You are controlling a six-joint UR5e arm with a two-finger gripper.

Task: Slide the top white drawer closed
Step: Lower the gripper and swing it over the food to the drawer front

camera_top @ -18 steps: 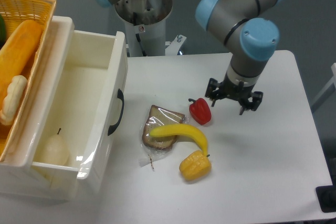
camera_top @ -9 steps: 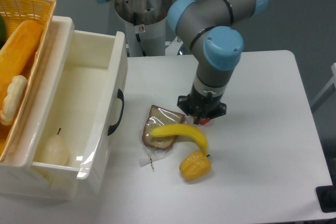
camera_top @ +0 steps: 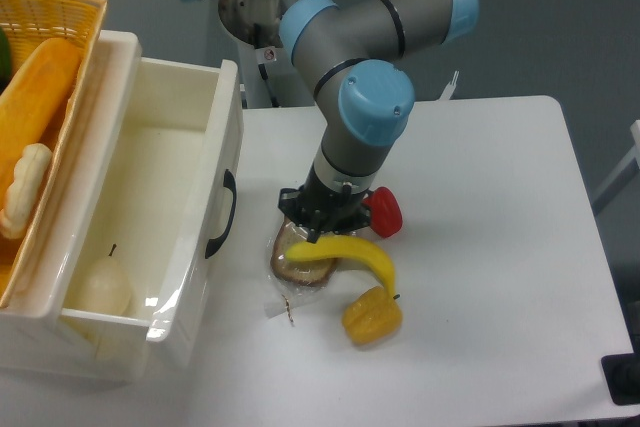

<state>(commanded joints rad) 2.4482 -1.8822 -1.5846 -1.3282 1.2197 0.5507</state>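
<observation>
I see the deep glossy cream-white plastic drawer (camera_top: 160, 197) standing pulled out at the left of the white table (camera_top: 500, 277), its curved black handle (camera_top: 226, 213) facing the arm, a pale pear (camera_top: 98, 285) inside. My black two-finger gripper (camera_top: 322, 219) hangs over the wrapped slice of brown bread (camera_top: 300, 259) and yellow banana (camera_top: 348, 253) — well apart from the handle. Finger spread — closed. A red pepper (camera_top: 385, 213) sits just beside it.

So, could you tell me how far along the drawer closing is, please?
Nothing looks done: the top white drawer stands pulled out, a pear inside. The gripper hovers over the wrapped bread and banana, right of the handle. Reaching the front and pushing remain.
</observation>
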